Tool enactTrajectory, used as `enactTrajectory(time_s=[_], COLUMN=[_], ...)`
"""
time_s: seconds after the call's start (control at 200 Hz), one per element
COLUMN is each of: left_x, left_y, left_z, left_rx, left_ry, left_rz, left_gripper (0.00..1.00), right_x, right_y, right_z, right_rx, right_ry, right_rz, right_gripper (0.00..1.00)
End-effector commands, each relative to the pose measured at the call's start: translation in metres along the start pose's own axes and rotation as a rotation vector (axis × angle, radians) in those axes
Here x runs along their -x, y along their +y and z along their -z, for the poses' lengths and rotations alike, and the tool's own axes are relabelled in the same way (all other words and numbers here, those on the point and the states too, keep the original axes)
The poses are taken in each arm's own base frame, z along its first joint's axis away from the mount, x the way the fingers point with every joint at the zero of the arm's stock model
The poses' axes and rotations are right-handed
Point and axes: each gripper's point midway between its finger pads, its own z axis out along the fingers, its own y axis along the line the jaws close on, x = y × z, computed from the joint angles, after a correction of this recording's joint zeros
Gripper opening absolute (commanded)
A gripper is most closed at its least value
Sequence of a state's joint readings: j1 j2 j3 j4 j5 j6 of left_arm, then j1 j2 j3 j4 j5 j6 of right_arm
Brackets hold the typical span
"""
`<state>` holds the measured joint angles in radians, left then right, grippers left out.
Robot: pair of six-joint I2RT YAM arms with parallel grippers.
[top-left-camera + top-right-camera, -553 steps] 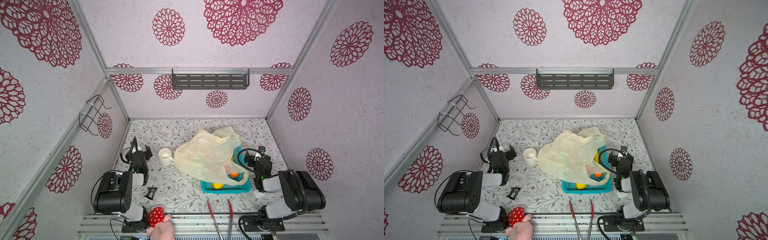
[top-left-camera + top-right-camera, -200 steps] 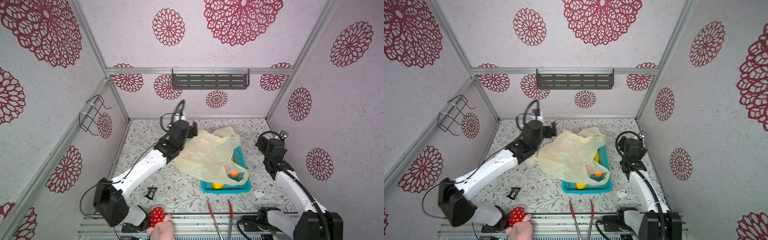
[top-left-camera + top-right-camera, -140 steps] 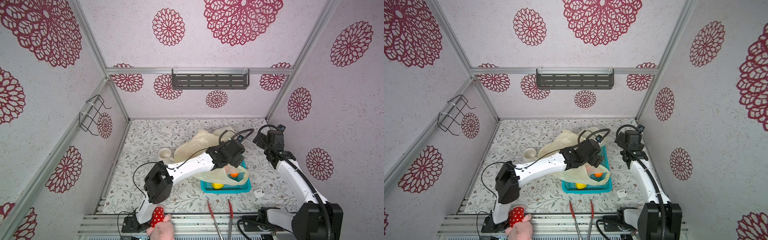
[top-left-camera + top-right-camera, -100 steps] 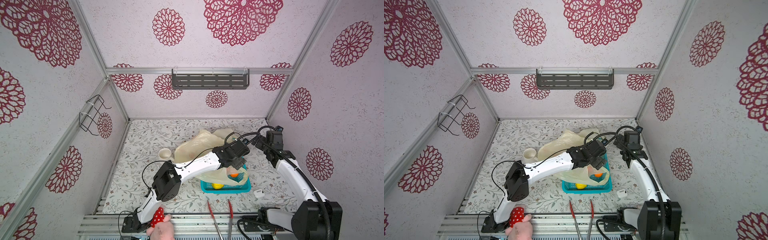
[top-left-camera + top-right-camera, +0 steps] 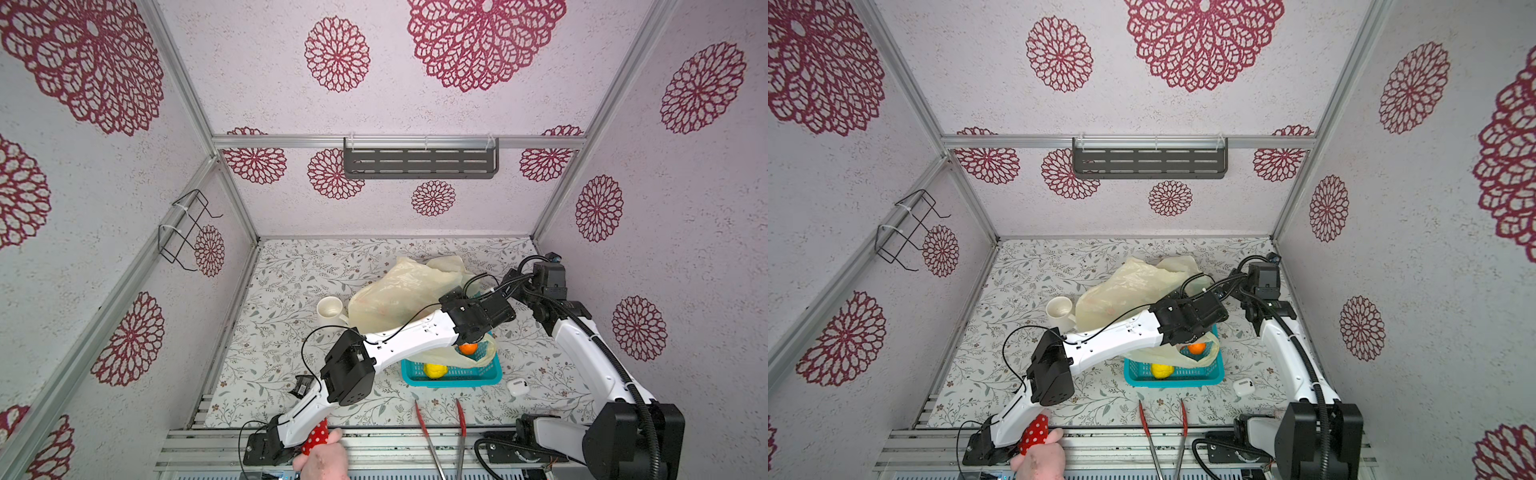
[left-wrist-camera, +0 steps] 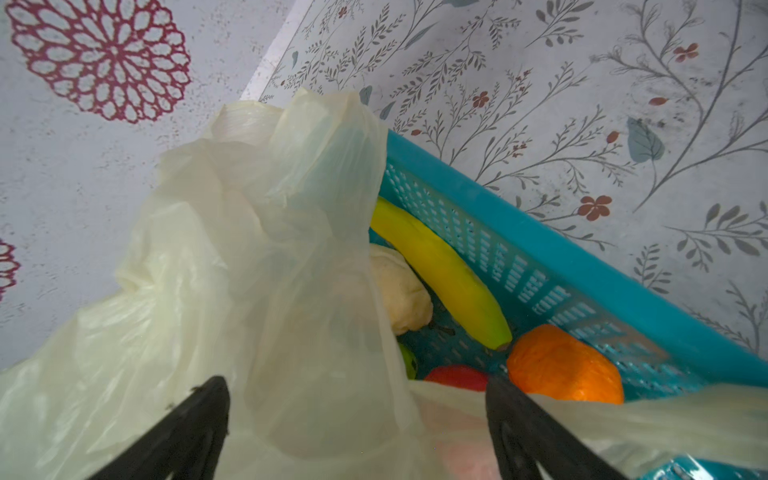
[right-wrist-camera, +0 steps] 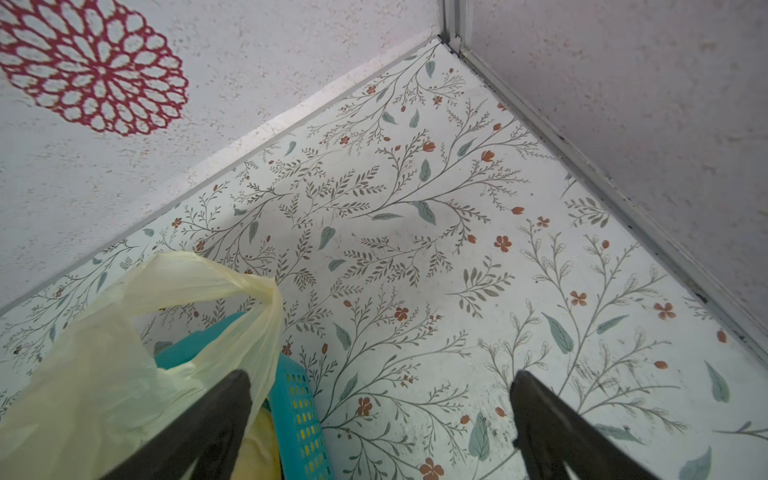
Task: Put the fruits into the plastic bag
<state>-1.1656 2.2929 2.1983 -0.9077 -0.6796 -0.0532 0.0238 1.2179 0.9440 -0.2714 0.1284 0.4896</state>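
The pale-yellow plastic bag lies crumpled, draped over the far part of a teal basket. The fruits sit in the basket: an orange, a lemon, a banana, a beige knobbly piece, a red apple and a green ball, the last two mostly hidden. My left gripper reaches across and hangs open just above the bag at the basket. My right gripper is open over bare table, beside a bag handle.
A white mug stands left of the bag. Red tongs, a white earbud case and a small black item lie near the front. A pink plush with a red dotted part lies at the front edge. The right wall is close.
My left arm swung from the left side across the bag to the basket, and the bag sagged lower. My right arm rose and stretched toward the back right corner. Both grippers stayed open.
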Motion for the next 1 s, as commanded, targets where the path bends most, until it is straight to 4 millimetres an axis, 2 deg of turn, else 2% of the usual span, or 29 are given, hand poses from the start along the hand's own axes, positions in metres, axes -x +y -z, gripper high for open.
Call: enactTrajectory(time_s=[0.0, 0.165, 0.34, 0.385, 0.45, 0.58, 0.65, 0.796, 0.811, 0.831, 0.996], left_x=[-0.021, -0.031, -0.037, -0.040, -0.044, -0.041, -0.033, -0.017, -0.012, -0.010, -0.010], left_y=[-0.005, -0.012, -0.009, -0.007, -0.005, 0.008, 0.023, 0.069, 0.081, 0.088, 0.127], left_z=[0.001, 0.007, 0.008, 0.008, 0.006, 0.006, 0.011, 0.026, 0.038, 0.042, 0.061], left_rx=[0.015, -0.083, -0.142, -0.148, -0.148, -0.108, -0.084, -0.108, -0.126, -0.150, -0.399], left_ry=[0.079, 0.098, 0.106, 0.117, 0.127, 0.104, 0.065, -0.061, -0.099, -0.126, -0.300], left_rz=[-0.069, -0.002, 0.039, 0.045, 0.056, 0.098, 0.152, 0.369, 0.411, 0.451, 0.746], left_gripper=[0.96, 0.79, 0.78, 0.75, 0.62, 0.17, 0.00, 0.00, 0.00, 0.00, 0.00], right_x=[0.013, 0.016, 0.017, 0.016, 0.016, 0.016, 0.017, 0.017, 0.017, 0.017, 0.015], right_y=[0.019, 0.024, 0.026, 0.027, 0.028, 0.032, 0.034, 0.043, 0.045, 0.048, 0.073], right_z=[0.008, 0.013, 0.015, 0.014, 0.014, 0.015, 0.015, 0.016, 0.017, 0.017, 0.024], right_rx=[0.086, 0.113, 0.122, 0.126, 0.134, 0.152, 0.161, 0.191, 0.196, 0.201, 0.254], right_ry=[-0.030, -0.036, -0.039, -0.034, -0.032, -0.032, -0.033, -0.031, -0.031, -0.030, -0.031], right_rz=[-0.012, -0.015, -0.017, -0.018, -0.016, -0.017, -0.015, 0.011, 0.017, 0.027, 0.125], right_gripper=[0.99, 0.99, 0.99, 0.99, 0.99, 0.99, 0.99, 0.99, 0.99, 0.99, 0.99])
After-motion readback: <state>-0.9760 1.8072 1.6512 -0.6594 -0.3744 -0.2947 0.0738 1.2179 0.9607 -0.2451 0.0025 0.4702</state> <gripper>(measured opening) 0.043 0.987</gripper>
